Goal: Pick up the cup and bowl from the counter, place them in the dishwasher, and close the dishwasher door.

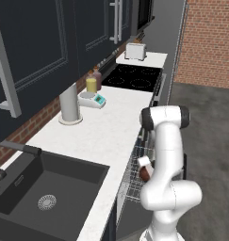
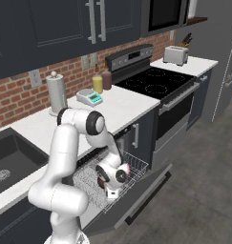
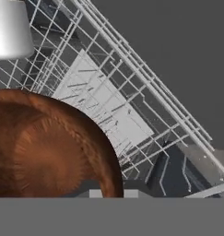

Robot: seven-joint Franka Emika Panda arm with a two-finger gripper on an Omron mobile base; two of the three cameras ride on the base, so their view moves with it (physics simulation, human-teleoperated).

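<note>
Bowl point(image 3: 49, 147) over the dishwasher rack point(image 2: 131, 171), cup point(image 3: 11, 28) in rack.

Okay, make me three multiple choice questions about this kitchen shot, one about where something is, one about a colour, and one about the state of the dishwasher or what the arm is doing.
1. Where is the white cup?
A. In the sink
B. In the wire rack
C. On the stove

2. What colour is the bowl?
A. Brown
B. Green
C. Blue

3. How does the dishwasher door stand?
A. Shut flush with the cabinets
B. Dropped open with the rack pulled out
C. Removed and lying on the counter

Answers:
1. B, the hand view shows the cup sitting among the wires of the wire rack.
2. A, the bowl shows reddish brown close before the camera in the hand view, held by the end effector over the rack.
3. B, the right base view shows the door hanging down in front of the cabinets with the rack out over it.
</note>
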